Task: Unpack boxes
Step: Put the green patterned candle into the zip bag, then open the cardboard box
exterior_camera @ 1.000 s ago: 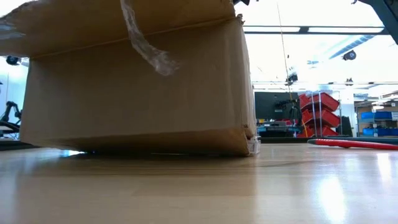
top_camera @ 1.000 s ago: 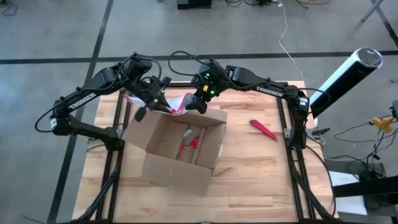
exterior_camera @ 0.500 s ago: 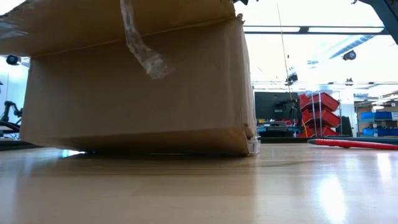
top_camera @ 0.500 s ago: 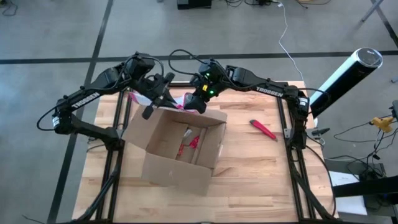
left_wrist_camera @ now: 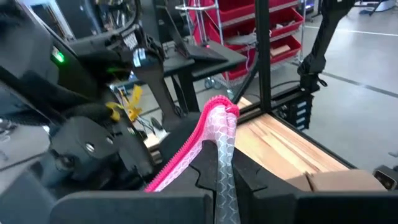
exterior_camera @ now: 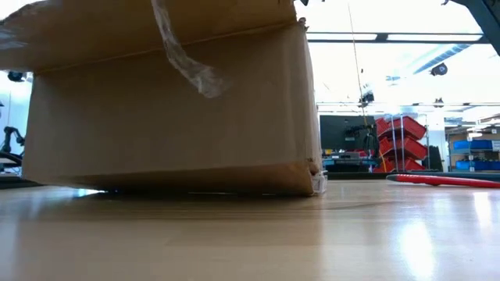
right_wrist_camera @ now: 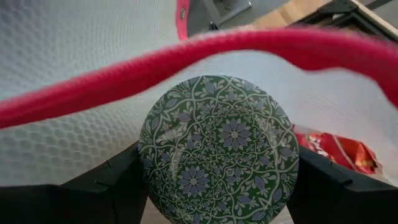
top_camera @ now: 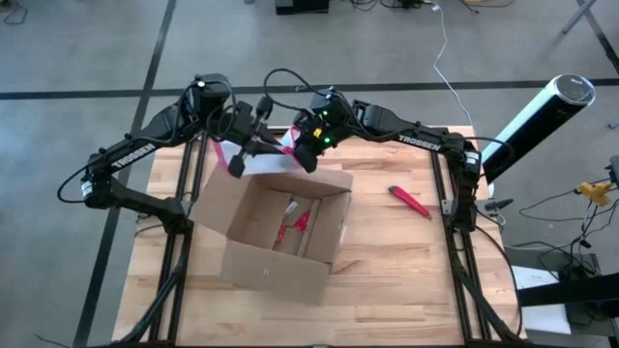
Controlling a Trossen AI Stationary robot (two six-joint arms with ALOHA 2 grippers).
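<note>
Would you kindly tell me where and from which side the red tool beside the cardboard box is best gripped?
Probably at mid-length, from straight above, closing across its narrow width. The red tool lies flat on the table, long and slim, apart from the cardboard box, so both long sides look free.

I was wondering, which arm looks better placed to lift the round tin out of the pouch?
Probably the right: its gripper is shut on the green patterned tin inside the pouch, while the left gripper clamps the pouch's pink edge.
</note>
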